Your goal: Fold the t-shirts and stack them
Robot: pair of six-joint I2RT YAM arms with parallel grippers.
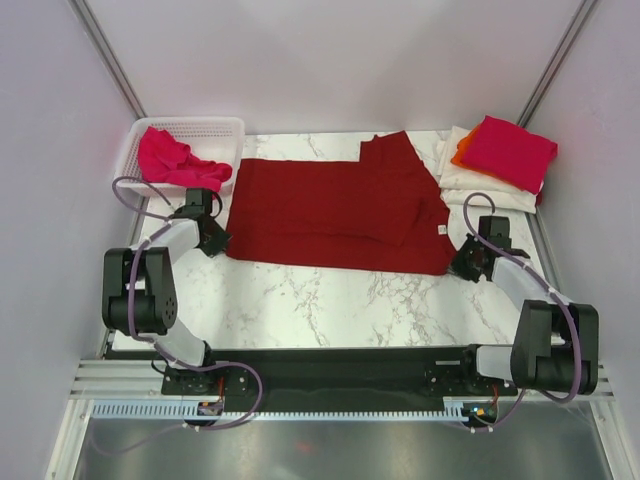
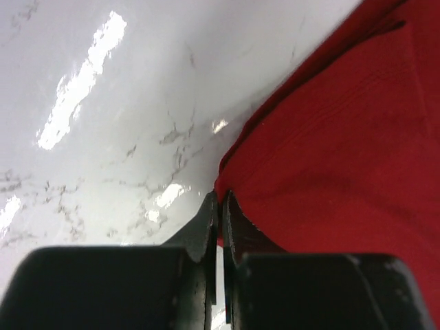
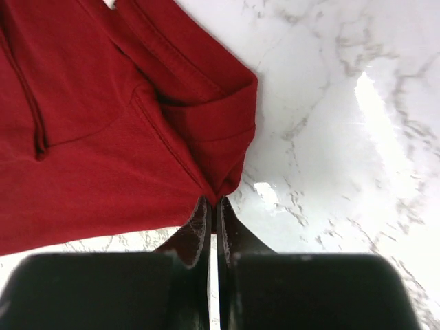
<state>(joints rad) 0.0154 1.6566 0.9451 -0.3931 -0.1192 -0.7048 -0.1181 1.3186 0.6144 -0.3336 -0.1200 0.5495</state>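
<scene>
A dark red t-shirt point(image 1: 340, 212) lies spread across the marble table, partly folded at its right side. My left gripper point(image 1: 213, 238) is shut on the shirt's near left corner point(image 2: 275, 179). My right gripper point(image 1: 467, 263) is shut on the shirt's near right corner point(image 3: 227, 172). A crumpled pink-magenta shirt point(image 1: 175, 160) lies in the white mesh basket point(image 1: 228, 128) at the back left. At the back right a folded stack holds a pink-magenta shirt point(image 1: 508, 150) on top, an orange one point(image 1: 462, 155) under it, and cream-white ones point(image 1: 470, 185) beneath.
The marble table point(image 1: 340, 300) runs in front of the red shirt to the arms' base rail. White walls and metal posts close in the back and both sides.
</scene>
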